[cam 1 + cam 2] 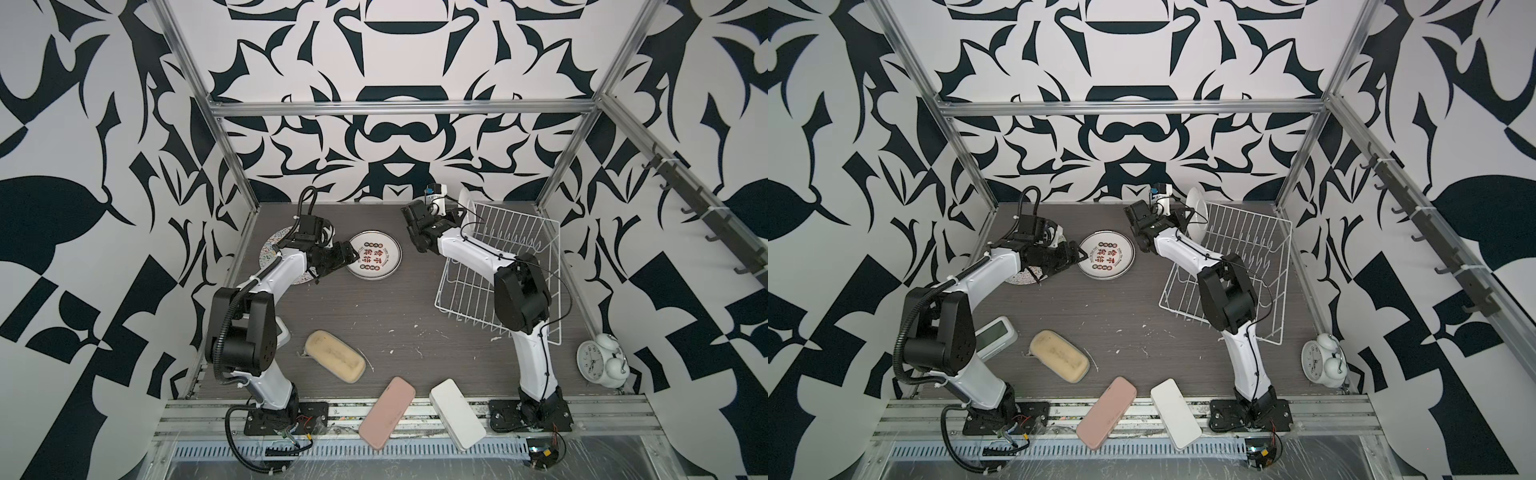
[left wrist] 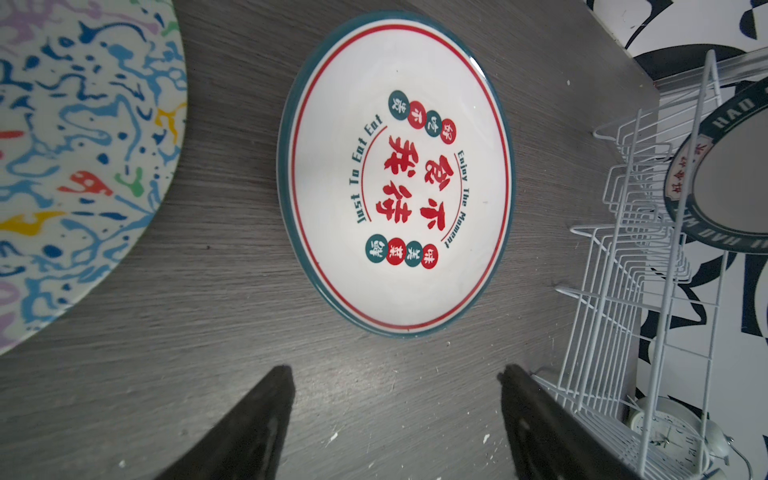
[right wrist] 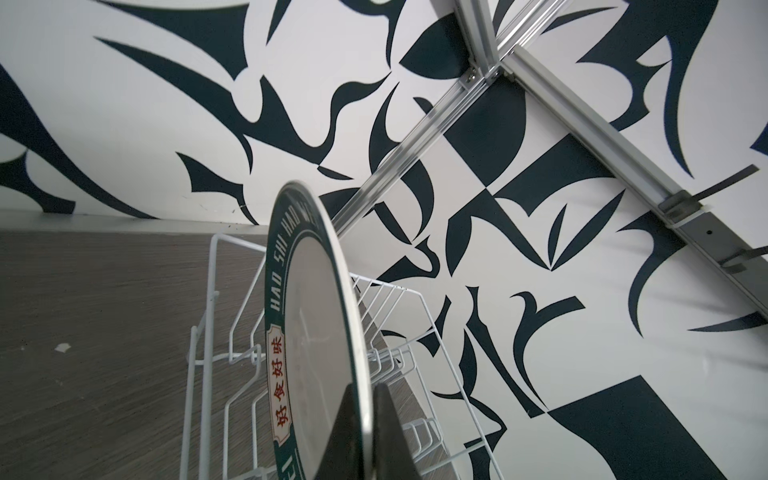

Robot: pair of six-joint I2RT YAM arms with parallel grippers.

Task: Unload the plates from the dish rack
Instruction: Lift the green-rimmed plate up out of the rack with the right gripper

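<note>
Grey wood-grain table (image 1: 395,316) lies inside a booth with black-and-white patterned walls. We read the table in the top views as a clock face.

At 3 o'clock sits the rack (image 1: 519,249), white wire, prongs pointing up. At its 11 o'clock corner the lettered plate (image 1: 467,208) stands on edge. The right gripper (image 3: 365,390) is clamped on this plate's rim; in the right wrist view we see one finger on each side of the rim. We cannot tell whether the plate's lower edge touches the wires.

Near 12 o'clock the red plate (image 1: 374,255) lies flat, face up, with red characters inside green and red bands. The left gripper (image 2: 397,370) hangs just beside its 9 o'clock edge, with the jaws wide and nothing between them.

At 10 o'clock the squiggle plate (image 1: 270,249) lies flat, partly hidden under the left arm.

At 6 o'clock we see three pads: beige (image 1: 334,355), pink (image 1: 386,411) and white (image 1: 457,413). A clock (image 1: 598,359) stands at 4 o'clock.
</note>
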